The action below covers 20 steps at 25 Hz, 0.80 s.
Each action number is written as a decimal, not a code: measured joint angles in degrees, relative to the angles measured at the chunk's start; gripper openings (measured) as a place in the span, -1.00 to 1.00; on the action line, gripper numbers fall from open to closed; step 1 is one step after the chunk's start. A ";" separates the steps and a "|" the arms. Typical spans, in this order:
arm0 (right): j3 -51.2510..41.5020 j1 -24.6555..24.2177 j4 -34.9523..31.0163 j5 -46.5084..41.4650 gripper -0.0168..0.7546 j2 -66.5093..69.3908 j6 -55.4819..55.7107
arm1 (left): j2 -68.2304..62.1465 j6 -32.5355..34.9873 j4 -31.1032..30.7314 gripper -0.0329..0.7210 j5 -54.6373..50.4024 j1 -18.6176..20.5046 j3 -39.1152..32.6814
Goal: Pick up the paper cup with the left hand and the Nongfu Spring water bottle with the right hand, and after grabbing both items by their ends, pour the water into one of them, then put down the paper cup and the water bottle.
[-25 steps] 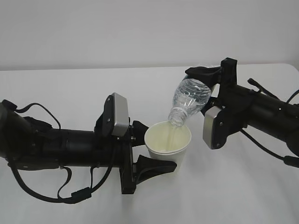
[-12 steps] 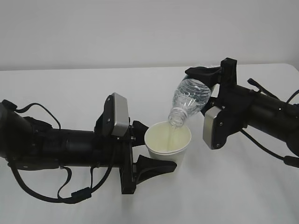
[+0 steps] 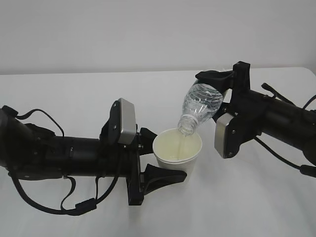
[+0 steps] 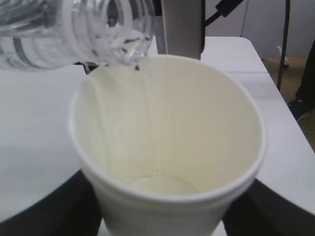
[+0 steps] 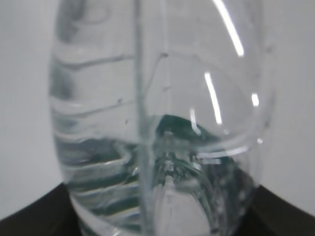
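Little changed across the last second: same poses for both arms, same tilt on the Nongfu Spring water bottle (image 3: 199,107), same place for the paper cup (image 3: 177,153). Meaning for the task: pour phase under way and held steady, put-down not yet begun. Neck pointing down toward seven o'clock, mouth just over the cup rim at its twelve-to-one o'clock edge, near but apparently not touching. Seen from the left wrist, a thin stream of the water (image 4: 147,118) running from the bottle mouth (image 4: 115,46) down the cream inner wall to a shallow pool at the bottom (image 4: 162,186); cup far from full. Left hand (image 3: 160,158) closed partway on the cup, fingers to either side of its lower body at roughly eleven and five o'clock, cup upright and lifted off the white table (image 3: 74,94). Right hand (image 3: 221,91) closed partway on the bottle's base end, upper finger at about one o'clock of the bottle, base at the gripper and neck away from it. From the right wrist, only the clear ribbed body (image 5: 157,118) filling the view; remaining water level hard to judge there, probably low. Likely next: keep the tilt until the flow stops, then right the bottle before lowering either item.
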<state>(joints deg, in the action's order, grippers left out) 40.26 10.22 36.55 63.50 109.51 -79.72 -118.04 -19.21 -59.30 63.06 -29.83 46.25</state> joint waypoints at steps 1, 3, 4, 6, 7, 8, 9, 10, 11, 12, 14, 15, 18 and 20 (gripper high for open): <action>0.00 0.00 0.00 0.00 0.25 0.00 -0.29 | 0.00 0.00 0.00 0.36 0.00 0.00 0.00; 0.00 0.00 0.00 0.03 0.25 0.00 -0.69 | 0.00 0.00 0.00 0.36 0.00 0.00 0.00; 0.00 0.00 0.00 0.03 0.25 0.00 -0.71 | 0.00 0.00 0.00 0.36 0.00 0.00 0.00; 0.00 0.00 0.00 0.03 0.25 0.00 -0.80 | 0.00 0.00 0.00 0.36 0.00 0.00 0.00; 0.00 0.00 0.00 0.03 0.25 0.00 -0.80 | 0.00 0.00 0.00 0.36 0.00 0.00 0.00; 0.00 0.00 0.00 0.03 0.25 0.00 -0.80 | 0.00 0.00 0.00 0.36 0.00 0.00 0.00; 0.00 0.00 0.00 0.03 0.25 0.00 -0.80 | 0.00 0.00 0.00 0.36 0.00 0.00 0.00; 0.00 0.00 0.00 0.03 0.25 0.00 -0.80 | 0.00 0.00 0.00 0.36 0.00 0.00 0.00; 0.00 0.00 0.00 0.13 0.25 0.00 -0.80 | 0.00 0.00 0.00 0.36 0.00 0.00 0.00; 0.00 0.00 0.00 0.13 0.25 0.00 -0.80 | 0.00 0.00 0.00 0.36 0.00 0.00 0.00; 0.00 0.00 0.00 0.13 0.25 0.00 -0.80 | 0.00 0.00 0.00 0.36 0.00 0.00 0.00; 0.00 0.00 0.00 0.13 0.25 0.00 -0.80 | 0.00 0.00 0.00 0.36 0.00 0.00 0.00; 0.00 0.00 0.00 0.13 0.25 0.00 -0.80 | 0.00 0.00 0.00 0.36 0.00 0.00 0.00; 0.00 0.00 0.00 0.13 0.25 0.00 -0.69 | 0.00 0.00 0.00 0.36 0.00 0.00 0.00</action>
<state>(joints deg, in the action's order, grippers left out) 40.26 10.22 36.55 63.63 109.51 -80.42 -118.04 -19.21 -59.30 63.06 -29.83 46.25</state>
